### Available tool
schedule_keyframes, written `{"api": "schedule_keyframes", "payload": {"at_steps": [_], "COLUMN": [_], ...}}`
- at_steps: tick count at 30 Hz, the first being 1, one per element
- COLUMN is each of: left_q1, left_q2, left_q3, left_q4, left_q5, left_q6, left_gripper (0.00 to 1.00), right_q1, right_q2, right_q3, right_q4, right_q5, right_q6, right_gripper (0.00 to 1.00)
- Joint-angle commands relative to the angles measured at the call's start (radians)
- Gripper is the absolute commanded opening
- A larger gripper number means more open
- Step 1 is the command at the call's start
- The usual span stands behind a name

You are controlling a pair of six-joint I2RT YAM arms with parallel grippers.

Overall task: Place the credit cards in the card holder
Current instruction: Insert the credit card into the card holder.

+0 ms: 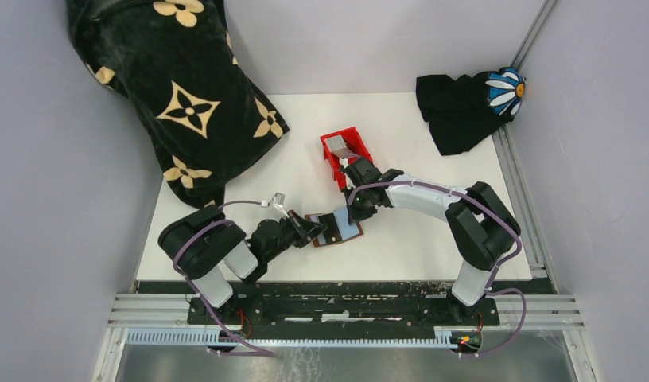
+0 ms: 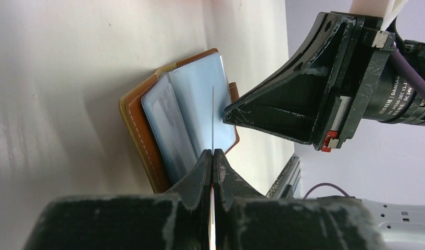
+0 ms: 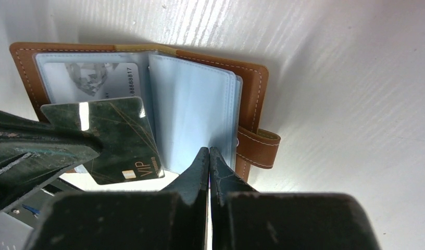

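The brown leather card holder (image 1: 341,231) lies open on the white table, its light blue clear sleeves up; it also shows in the left wrist view (image 2: 137,125) and the right wrist view (image 3: 252,94). My left gripper (image 1: 312,231) (image 2: 213,152) is shut on a dark glossy credit card (image 3: 119,140) marked VIP, held at the holder's near left edge and seen edge-on from its own wrist (image 2: 213,114). A silvery card (image 3: 90,80) sits in the left sleeve. My right gripper (image 1: 355,213) (image 3: 209,150) is shut, its tips resting on the right sleeves.
A red plastic bin (image 1: 334,151) with a grey card-like thing in it stands just behind the right gripper. A black cloth with gold flowers (image 1: 186,87) covers the back left. A black cloth with a daisy (image 1: 464,103) lies at the back right.
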Motion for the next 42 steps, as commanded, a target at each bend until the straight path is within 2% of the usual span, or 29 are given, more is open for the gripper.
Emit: {"api": "schedule_keyframes", "payload": {"at_steps": [1, 9, 12, 29, 42], "left_q1": [-0.047, -0.087, -0.092, -0.095, -0.092], "left_q2": [-0.077, -0.266, -0.31, -0.241, -0.326], "left_q3": [0.007, 0.07, 0.086, 0.106, 0.103], "left_q4": [-0.096, -0.476, -0.557, -0.545, -0.593], "left_q5": [-0.147, -0.304, -0.333, -0.297, -0.267], "left_q6": [-0.044, 0.017, 0.04, -0.018, -0.012], "left_gripper": [0.03, 0.03, 0.03, 0.03, 0.03], "right_q1": [-0.013, -0.022, -0.024, -0.026, -0.044], "right_q2": [-0.046, -0.045, -0.039, -0.031, -0.031], "right_q3": [-0.016, -0.028, -0.027, -0.044, -0.053], "right_q4": [0.042, 0.058, 0.064, 0.078, 0.077], "right_q5": [-0.005, -0.025, -0.033, -0.039, -0.049], "right_q6": [-0.007, -0.002, 0.001, 0.003, 0.0], "right_gripper": [0.01, 0.01, 0.01, 0.01, 0.01]}}
